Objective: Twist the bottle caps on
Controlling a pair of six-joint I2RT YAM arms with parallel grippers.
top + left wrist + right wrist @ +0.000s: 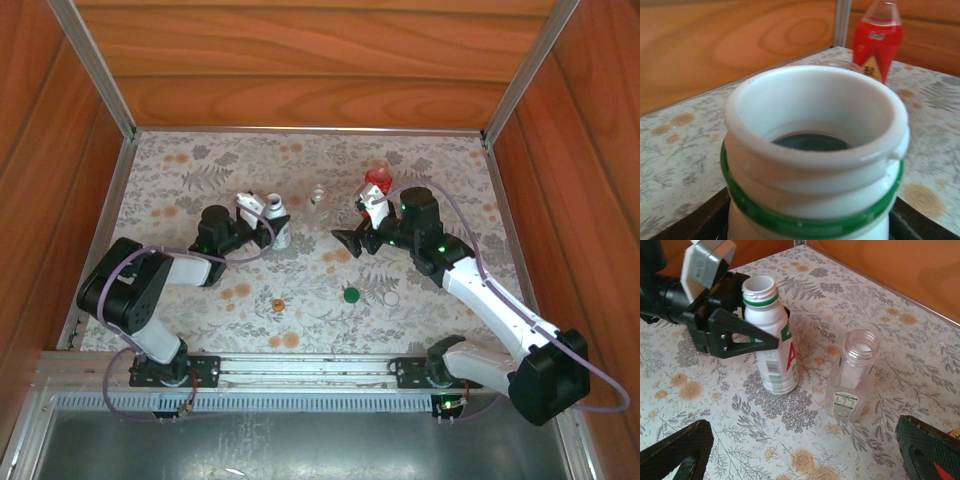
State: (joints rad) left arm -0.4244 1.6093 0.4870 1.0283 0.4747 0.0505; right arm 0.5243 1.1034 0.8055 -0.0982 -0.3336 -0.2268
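Your left hand [268, 228]: straddling the white bottle [772, 347] at its shoulder, jaws partly open; whether they are gripping it, you cannot tell.
Your right hand [347, 243]: gaping wide, holding nothing.
Bottles: white and clear bottle [852, 375] standing upright, uncapped; red bottle [877, 40] standing behind.
Caps: green cap [351, 294] and orange cap [278, 303] lying on the desk [200, 170], well apart from the bottles.

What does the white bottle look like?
The white bottle looks like plastic. It stands upright on the flowery mat, with no cap, so its threaded mouth is open. A green ring circles its neck, and its label has green and red print. The left gripper has a finger on each side, just below the neck; whether they press it is unclear. A clear bottle stands beside it, apart.
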